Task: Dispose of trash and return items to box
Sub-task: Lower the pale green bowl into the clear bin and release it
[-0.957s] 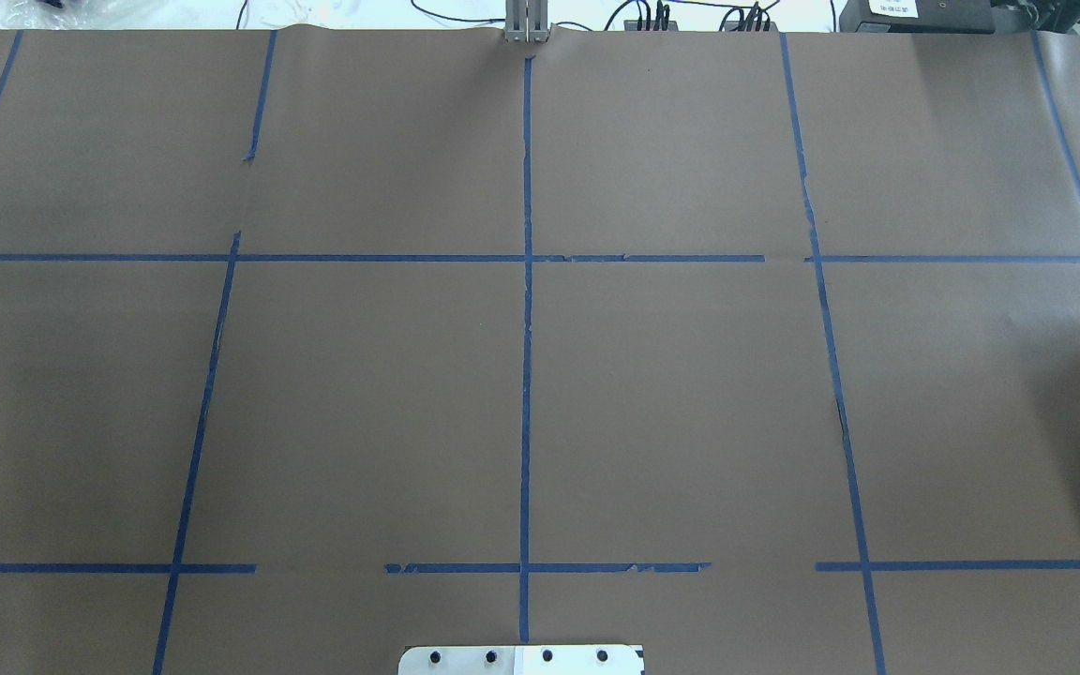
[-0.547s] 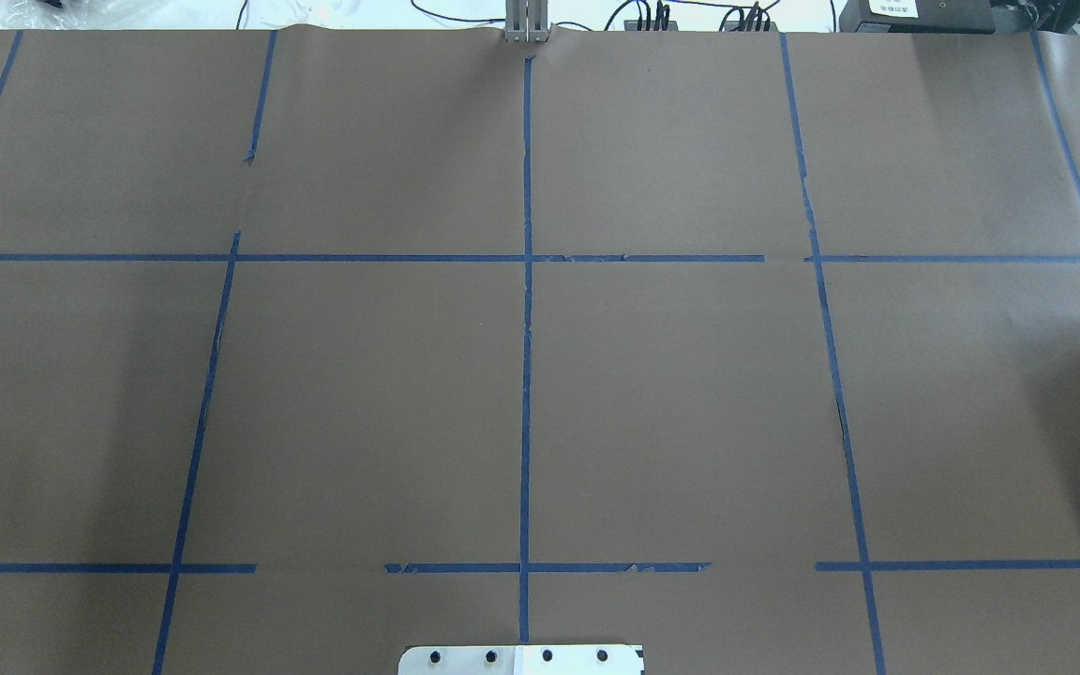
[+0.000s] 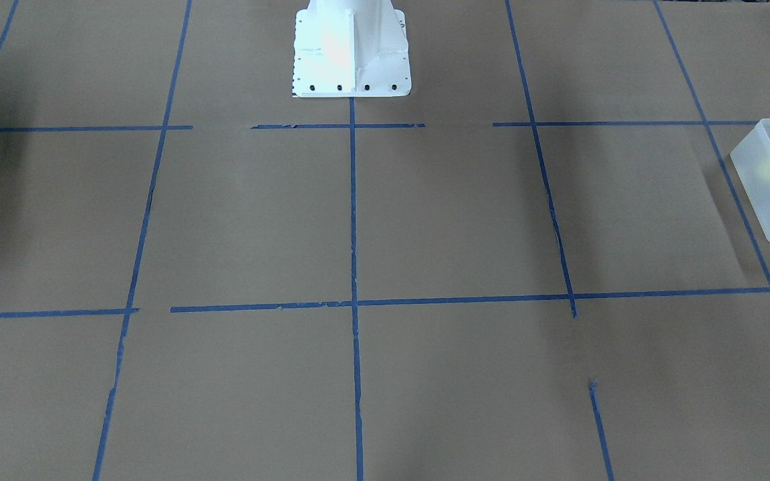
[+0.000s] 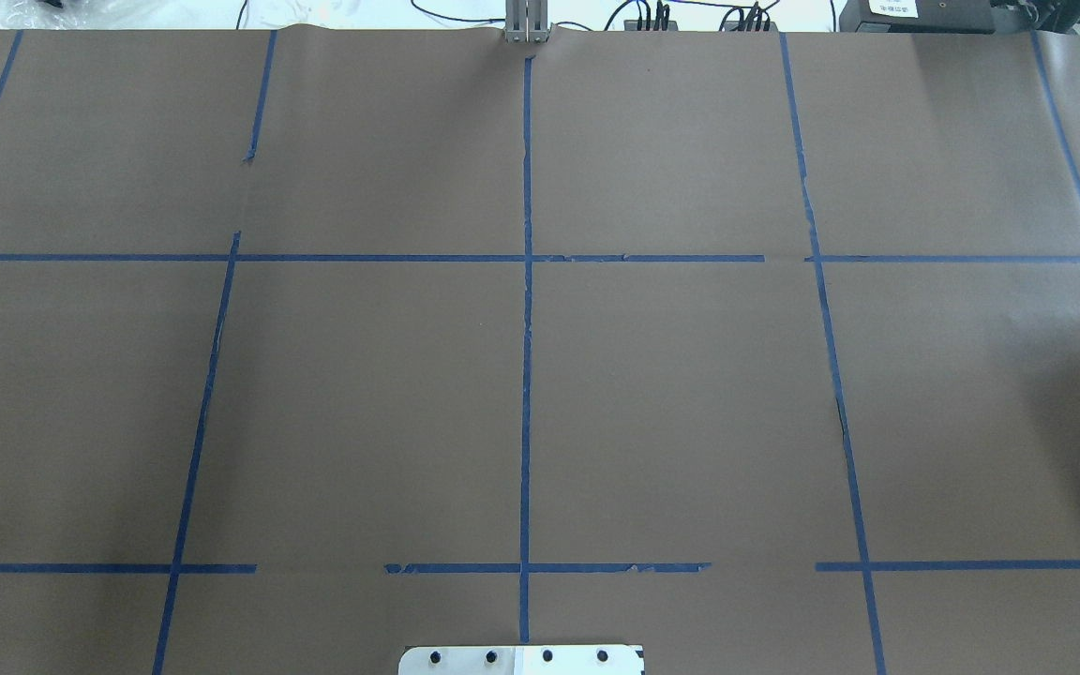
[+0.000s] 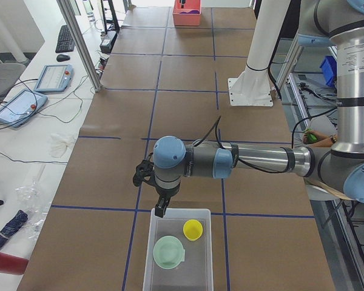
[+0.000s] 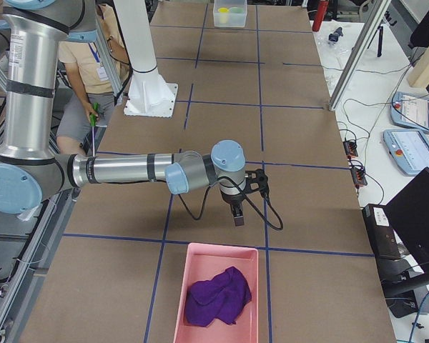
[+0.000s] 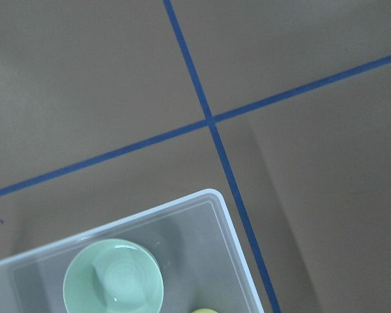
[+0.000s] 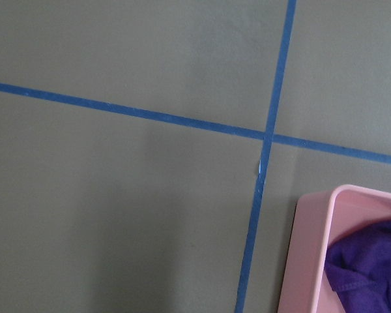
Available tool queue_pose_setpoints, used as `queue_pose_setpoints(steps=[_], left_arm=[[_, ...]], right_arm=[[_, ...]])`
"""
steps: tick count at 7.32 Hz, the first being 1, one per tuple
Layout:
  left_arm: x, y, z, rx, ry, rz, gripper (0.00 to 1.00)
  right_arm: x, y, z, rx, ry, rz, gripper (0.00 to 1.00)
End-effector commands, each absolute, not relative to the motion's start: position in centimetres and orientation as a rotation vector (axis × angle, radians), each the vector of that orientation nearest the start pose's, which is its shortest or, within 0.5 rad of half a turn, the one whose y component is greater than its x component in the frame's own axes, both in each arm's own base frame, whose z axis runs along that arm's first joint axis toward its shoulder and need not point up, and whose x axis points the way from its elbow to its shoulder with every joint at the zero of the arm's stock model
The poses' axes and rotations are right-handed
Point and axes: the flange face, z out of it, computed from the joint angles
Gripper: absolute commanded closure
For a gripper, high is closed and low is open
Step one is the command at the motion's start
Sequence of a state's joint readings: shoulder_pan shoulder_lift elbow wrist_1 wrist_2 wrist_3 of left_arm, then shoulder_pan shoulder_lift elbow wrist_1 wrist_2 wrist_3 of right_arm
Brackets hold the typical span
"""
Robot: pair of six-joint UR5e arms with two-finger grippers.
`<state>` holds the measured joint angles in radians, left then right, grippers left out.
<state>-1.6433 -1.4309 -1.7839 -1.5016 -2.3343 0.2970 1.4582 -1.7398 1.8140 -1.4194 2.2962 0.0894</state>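
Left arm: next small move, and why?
Probably lift the left gripper up and away from the box: the yellow cup and the mint-green bowl already sit inside it, and the purple cloth lies in the pink bin, so nothing seems left to carry.

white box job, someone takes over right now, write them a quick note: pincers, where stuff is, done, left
Pincers: the left pincer hangs by the rim of the white box, the right pincer near the pink bin; open or shut cannot be told for either.
Things: yellow cup and mint bowl sit inside the white box; a purple cloth lies in the pink bin.
Done: both items look returned.
Left: probably just parking the arms.
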Motion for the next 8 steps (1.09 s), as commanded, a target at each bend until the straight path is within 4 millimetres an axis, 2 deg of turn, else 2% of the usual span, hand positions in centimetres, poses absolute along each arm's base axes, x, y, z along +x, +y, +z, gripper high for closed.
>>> queue_pose_setpoints(steps=[1,2,3,5,6,8], left_arm=[[-9.7,-41.7,63.2,0.104,0.757,0.196,0.00],[-9.6,-42.0,63.1,0.110,0.756,0.199,0.00],[-9.7,-42.4,62.7,0.118,0.755,0.202,0.00],[-9.7,-41.7,65.0,0.074,0.763,0.186,0.00],[-9.6,-42.4,64.7,0.074,0.769,0.177,0.00],[-9.6,-42.1,65.2,0.059,0.775,0.161,0.00]], right_arm=[[3.8,-43.6,60.6,0.012,-0.736,-0.031,0.00],[5.2,-43.4,58.3,0.055,-0.739,-0.013,0.00],[5.9,-42.6,56.9,0.087,-0.738,-0.006,0.00],[5.8,-42.3,57.3,0.080,-0.724,-0.009,0.00],[5.7,-42.3,57.4,0.077,-0.730,-0.008,0.00],[5.7,-42.1,57.6,0.070,-0.733,-0.004,0.00]])
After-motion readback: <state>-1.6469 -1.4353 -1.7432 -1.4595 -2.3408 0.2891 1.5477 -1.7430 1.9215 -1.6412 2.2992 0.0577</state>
